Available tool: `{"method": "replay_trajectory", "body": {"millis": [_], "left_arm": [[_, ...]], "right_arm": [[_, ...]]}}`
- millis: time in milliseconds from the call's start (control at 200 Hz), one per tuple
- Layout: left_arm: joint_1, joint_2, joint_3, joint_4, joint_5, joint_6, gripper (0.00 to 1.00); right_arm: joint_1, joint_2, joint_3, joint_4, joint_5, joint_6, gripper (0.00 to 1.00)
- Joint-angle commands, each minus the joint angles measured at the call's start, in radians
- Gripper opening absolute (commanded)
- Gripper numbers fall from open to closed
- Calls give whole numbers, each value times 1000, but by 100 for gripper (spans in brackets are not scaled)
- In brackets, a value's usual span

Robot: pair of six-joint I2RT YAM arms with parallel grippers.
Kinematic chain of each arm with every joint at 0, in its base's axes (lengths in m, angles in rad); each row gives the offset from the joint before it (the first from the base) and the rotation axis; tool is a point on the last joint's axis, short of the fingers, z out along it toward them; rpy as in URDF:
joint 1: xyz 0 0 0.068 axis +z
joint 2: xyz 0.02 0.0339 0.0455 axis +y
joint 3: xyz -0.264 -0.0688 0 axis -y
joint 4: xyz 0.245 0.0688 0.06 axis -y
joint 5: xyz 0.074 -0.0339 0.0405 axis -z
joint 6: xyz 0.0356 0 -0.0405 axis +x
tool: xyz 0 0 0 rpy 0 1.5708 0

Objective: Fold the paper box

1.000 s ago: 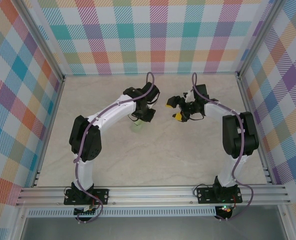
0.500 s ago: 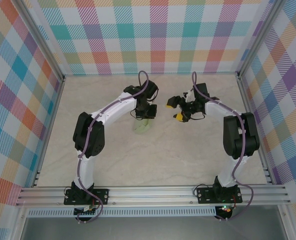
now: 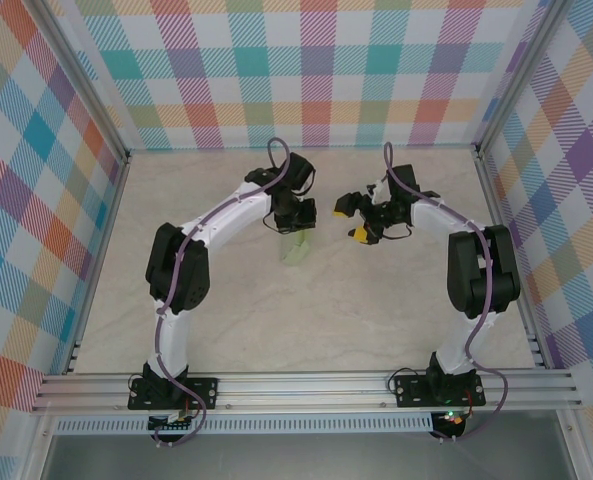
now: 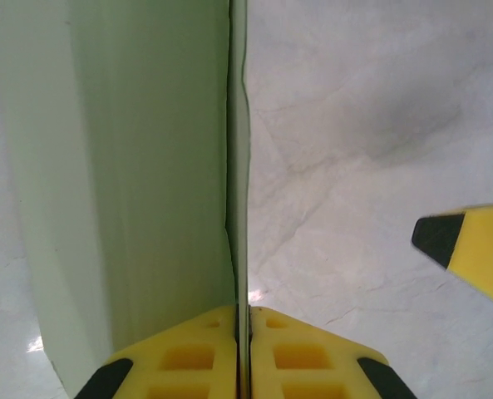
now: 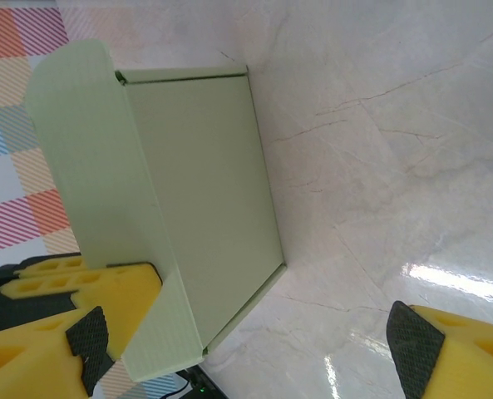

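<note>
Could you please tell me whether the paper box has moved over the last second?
Yes. In the overhead view the paper box, clamped in the left gripper, has shifted right, farther from the table's left rail.

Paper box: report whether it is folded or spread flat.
Partly folded: the paper box has one flap bent up from its panel, its edge pinched in the left hand.

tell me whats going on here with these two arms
The left end effector is shut on a pale light-green thin card paper box, pinching one panel edge between its yellow fingers over the pale marbled table. The box is partly folded, with a flap standing out from a flat panel. The right end effector is open just to the right, not touching it.
</note>
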Motion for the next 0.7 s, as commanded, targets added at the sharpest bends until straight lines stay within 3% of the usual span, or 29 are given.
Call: {"method": "replay_trajectory", "body": {"millis": [0,210,695], "left_arm": [[12,-72,-25,90,25,-87,9],[35,-66,-85,160,75,-170,9],[40,-71,-118,196,79,-181,16]], "right_arm": [[-4,-33,33,-55,4,-52,89],[-4,-42,46,-121,18,-113,89],[-4,-41,39,-149,27,-147,89]]}}
